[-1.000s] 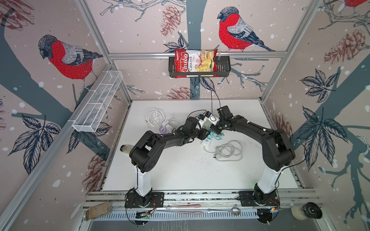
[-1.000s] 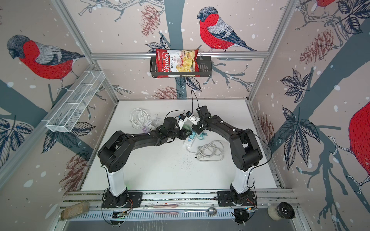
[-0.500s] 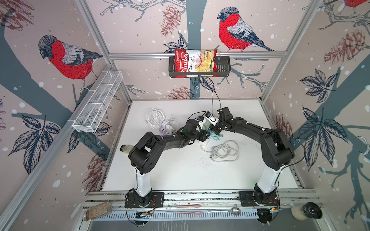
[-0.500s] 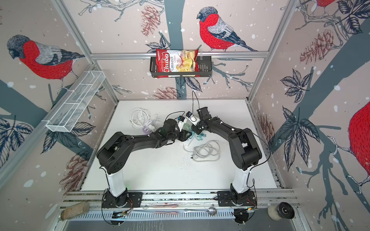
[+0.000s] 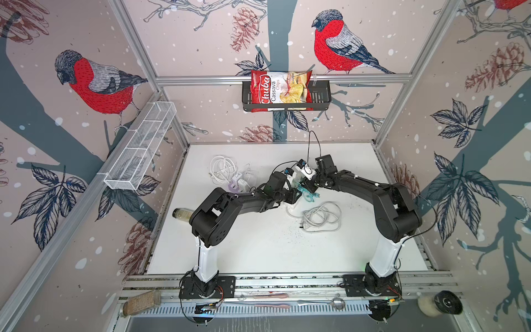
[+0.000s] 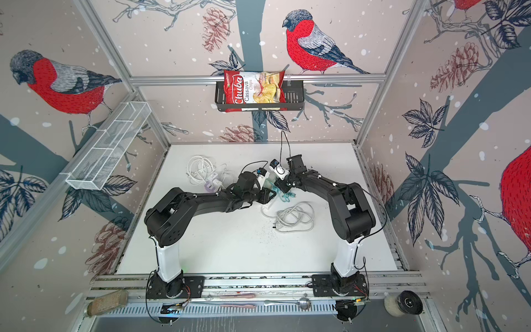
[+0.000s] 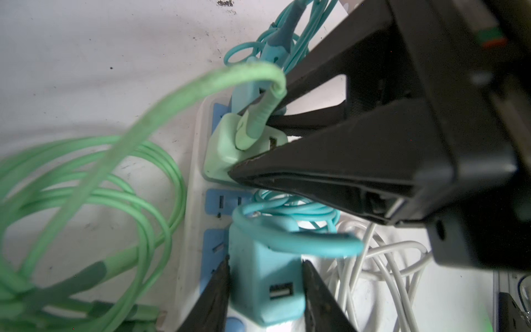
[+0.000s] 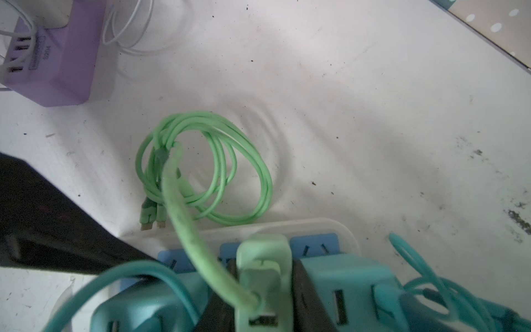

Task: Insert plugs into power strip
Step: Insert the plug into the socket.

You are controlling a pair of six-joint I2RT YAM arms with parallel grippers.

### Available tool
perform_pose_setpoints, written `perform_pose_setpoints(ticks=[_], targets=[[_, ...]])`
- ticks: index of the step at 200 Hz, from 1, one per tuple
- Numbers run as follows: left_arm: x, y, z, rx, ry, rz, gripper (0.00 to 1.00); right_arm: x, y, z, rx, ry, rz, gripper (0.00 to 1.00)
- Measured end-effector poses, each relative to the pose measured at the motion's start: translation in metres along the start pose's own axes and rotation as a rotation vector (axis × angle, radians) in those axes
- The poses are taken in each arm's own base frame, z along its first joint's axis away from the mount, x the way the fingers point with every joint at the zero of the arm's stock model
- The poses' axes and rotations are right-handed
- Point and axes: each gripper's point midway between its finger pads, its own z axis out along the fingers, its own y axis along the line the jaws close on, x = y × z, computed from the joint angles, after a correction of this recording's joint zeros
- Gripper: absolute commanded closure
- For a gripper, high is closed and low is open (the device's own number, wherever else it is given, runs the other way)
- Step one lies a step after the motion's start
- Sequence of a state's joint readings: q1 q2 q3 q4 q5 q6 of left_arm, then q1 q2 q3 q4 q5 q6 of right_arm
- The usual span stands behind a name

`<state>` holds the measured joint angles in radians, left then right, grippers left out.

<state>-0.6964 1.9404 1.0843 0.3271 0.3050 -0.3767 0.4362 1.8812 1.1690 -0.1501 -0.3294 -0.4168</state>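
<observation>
Now left tool [image 7: 265, 260] clamps teal plug [image 7: 267, 290], seated in power strip [image 7: 194, 184]; right tool [image 8: 264, 273] pinches mint green plug [image 8: 263, 247], also seated in the strip, one bare socket [image 7: 222, 202] between both plugs.

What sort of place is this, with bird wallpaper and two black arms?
Probably a robot test booth: a left arm and right arm bolted to a metal rail, papered walls on an aluminium frame, and props such as a chips bag and power strip.
</observation>
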Motion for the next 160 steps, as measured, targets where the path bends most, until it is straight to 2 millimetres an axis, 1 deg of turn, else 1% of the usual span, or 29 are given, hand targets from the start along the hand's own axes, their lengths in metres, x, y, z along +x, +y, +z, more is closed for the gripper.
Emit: perform_pose_setpoints(ticks=[29,69,87,97,109,129,145,160], targets=[[-0.004,0.002,0.003,-0.014,-0.001,0.009,0.63,0.0,0.001,0.0,-0.011,-0.017,0.001,0.88],[-0.005,0.005,0.006,-0.025,-0.006,0.01,0.63,-0.005,-0.002,-0.001,-0.006,-0.018,0.009,0.79],[-0.005,0.005,0.006,-0.025,-0.012,0.012,0.63,-0.009,-0.003,-0.008,0.007,-0.021,0.008,0.73],[-0.004,0.004,0.006,-0.015,-0.013,0.013,0.63,-0.007,-0.003,-0.014,0.024,-0.003,0.018,0.69],[-0.002,0.0,0.006,-0.003,-0.009,0.017,0.63,-0.001,0.0,-0.022,0.023,0.027,0.031,0.61],[-0.001,-0.001,0.006,0.003,-0.009,0.017,0.63,0.011,0.009,-0.034,0.006,0.084,0.061,0.51],[-0.001,0.0,0.006,0.003,-0.011,0.018,0.63,0.016,0.014,-0.041,-0.008,0.108,0.086,0.48],[-0.001,0.0,0.007,0.001,-0.013,0.019,0.64,0.018,0.02,-0.042,-0.031,0.117,0.089,0.47]])
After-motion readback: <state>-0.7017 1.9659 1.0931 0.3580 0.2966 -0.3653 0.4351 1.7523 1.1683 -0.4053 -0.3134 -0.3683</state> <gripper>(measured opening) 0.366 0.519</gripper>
